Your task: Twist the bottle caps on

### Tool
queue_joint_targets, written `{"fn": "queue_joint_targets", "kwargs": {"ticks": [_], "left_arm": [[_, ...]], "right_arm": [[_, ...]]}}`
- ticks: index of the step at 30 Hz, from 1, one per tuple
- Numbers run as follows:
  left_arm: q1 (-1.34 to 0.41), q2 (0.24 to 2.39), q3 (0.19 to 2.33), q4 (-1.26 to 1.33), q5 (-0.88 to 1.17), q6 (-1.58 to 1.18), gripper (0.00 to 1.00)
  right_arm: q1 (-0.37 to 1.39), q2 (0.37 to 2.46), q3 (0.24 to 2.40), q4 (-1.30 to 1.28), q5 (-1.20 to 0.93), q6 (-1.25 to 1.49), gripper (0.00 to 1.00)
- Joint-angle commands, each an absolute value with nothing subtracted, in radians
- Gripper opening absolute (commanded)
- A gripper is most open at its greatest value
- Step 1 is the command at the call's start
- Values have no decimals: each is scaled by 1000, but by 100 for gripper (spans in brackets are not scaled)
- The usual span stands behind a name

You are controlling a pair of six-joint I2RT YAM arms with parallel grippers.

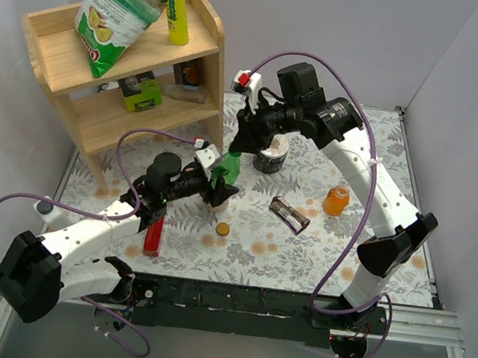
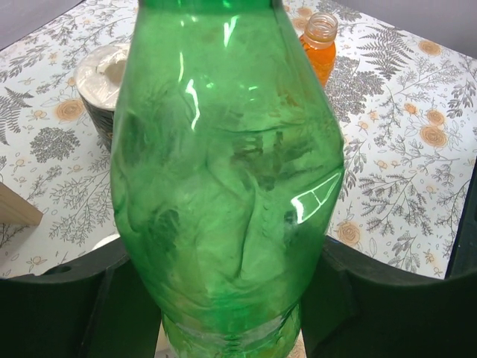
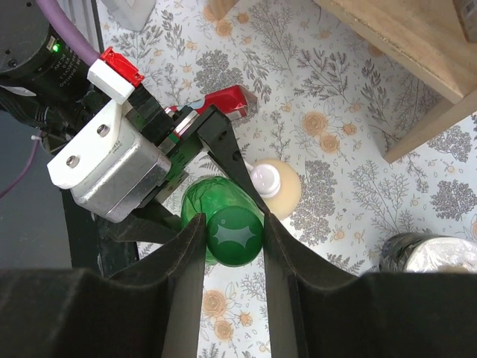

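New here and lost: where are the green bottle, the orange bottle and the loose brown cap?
green bottle [image 2: 223, 194]: left wrist view, on its body.
orange bottle [image 1: 336, 201]: top external view, on its body.
loose brown cap [image 1: 223, 229]: top external view, on its top face.

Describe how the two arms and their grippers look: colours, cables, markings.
Both the left arm and the right arm have white shells with black joints and bases. A purple cable loops along each. The left gripper and the right gripper have dark, flat fingers. Each wrist carries a white block with a red tab.
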State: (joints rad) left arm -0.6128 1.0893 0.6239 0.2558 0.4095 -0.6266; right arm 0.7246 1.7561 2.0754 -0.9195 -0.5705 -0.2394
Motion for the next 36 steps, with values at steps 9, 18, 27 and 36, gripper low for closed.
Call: {"fn": "queue_joint_targets", "kwargs": {"ticks": [9,18,27,36], "left_arm": [[-630,1057,713,509,364,-658,0],[-629,1057,719,450,371,-621,0],[-627,1066,745,370,362,-581,0],[-624,1083,764,364,368,-565,0]], "right_arm": [[741,1672,1905,-801,-609,-175,1],[698,1684,2003,-796,-582,-184,1],[617,1576,1981,-640,-537,-187,1],[615,1525,1874,-613,-580,-159,1]]}}
